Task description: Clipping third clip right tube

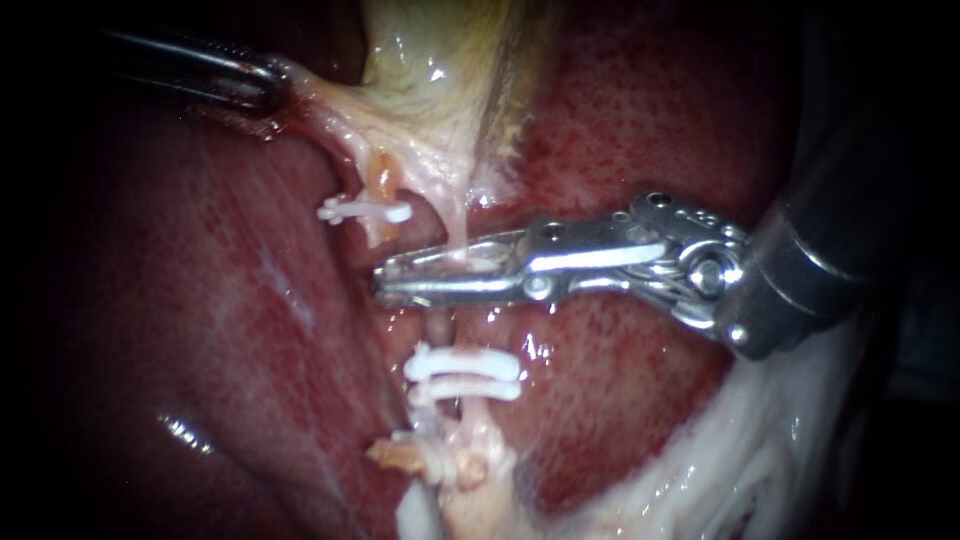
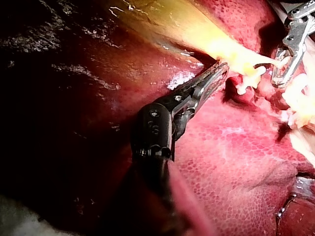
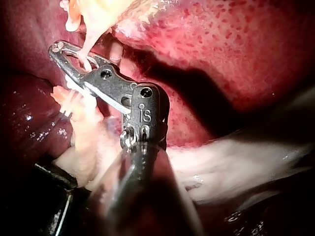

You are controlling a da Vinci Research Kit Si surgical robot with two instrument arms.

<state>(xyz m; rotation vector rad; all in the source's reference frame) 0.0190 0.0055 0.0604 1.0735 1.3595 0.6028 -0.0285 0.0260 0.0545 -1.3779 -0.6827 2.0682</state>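
The right tube [image 1: 457,232] is a thin pale strand running down from the gallbladder [image 1: 440,60]. My right instrument [image 1: 385,280] comes in from the right, and its long metal jaws lie together across this tube, gripping it from both sides. Below the jaws, two white clips [image 1: 463,376] sit side by side on the same tube. One white clip [image 1: 365,211] crosses the left tube [image 1: 385,180]. My left instrument [image 1: 270,85] holds a fold of gallbladder tissue at the upper left, jaws shut on it [image 2: 219,73]. In the right wrist view the tube passes through the right instrument [image 3: 58,48].
Red liver [image 1: 220,300] surrounds the tubes on both sides. Frayed pale tissue [image 1: 460,470] hangs below the two clips. White fatty tissue [image 1: 720,460] lies at the lower right, under the right instrument's shaft [image 1: 820,260].
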